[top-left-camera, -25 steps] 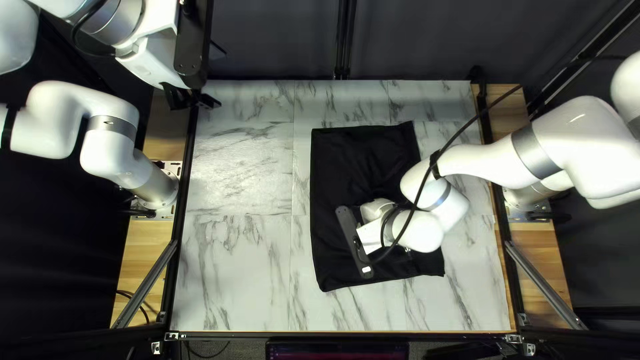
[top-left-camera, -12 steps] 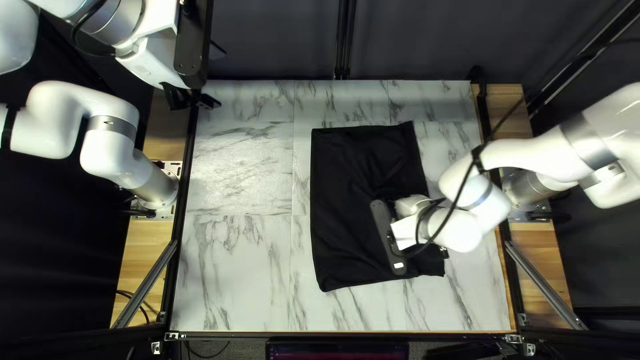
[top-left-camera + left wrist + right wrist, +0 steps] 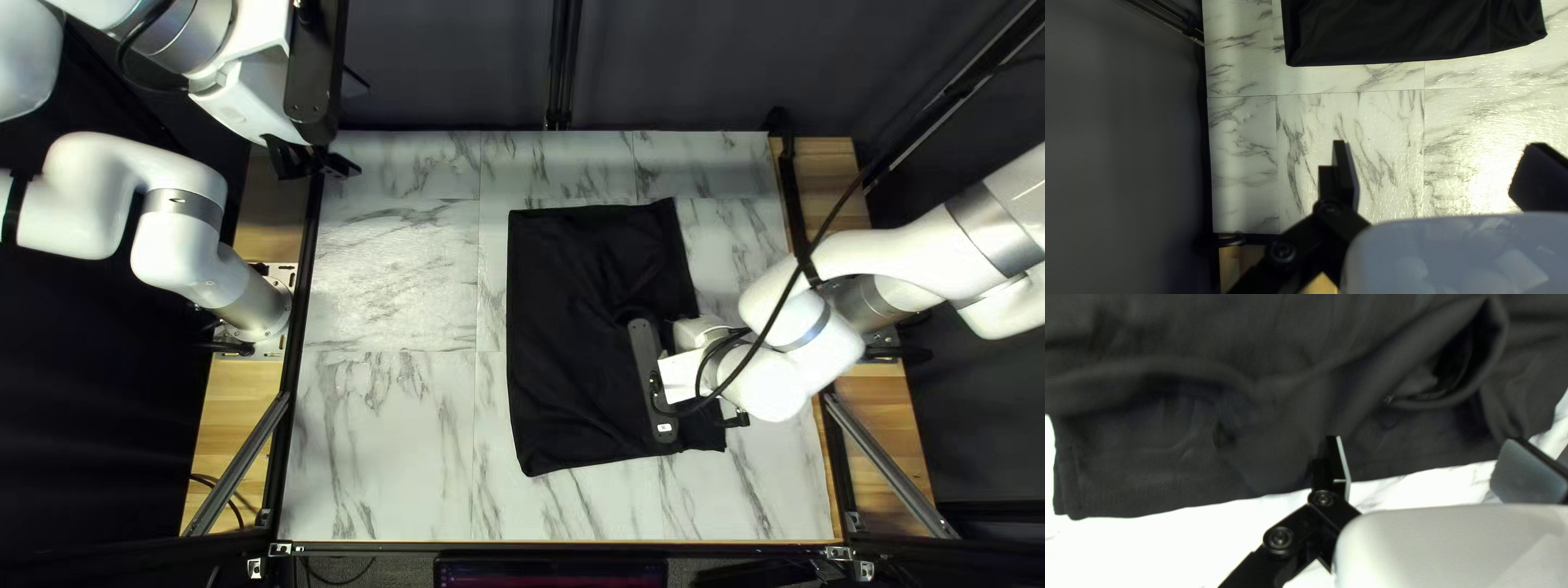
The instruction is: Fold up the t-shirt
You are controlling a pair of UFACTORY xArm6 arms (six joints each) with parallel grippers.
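Since the black t-shirt [image 3: 566, 283] lies seemingly part-folded across the middle and right of the table [image 3: 381, 457], the right gripper [image 3: 1422, 463] hangs wide over its right edge — likely for another fold — while the left gripper [image 3: 1434, 169], also wide, leaves room from far left.

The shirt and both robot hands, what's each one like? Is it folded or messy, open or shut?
Shirt: partly folded, wrinkled, lying on the table.
Left hand: open, not touching the shirt.
Right hand: open, by the shirt's edge, gripping nothing.
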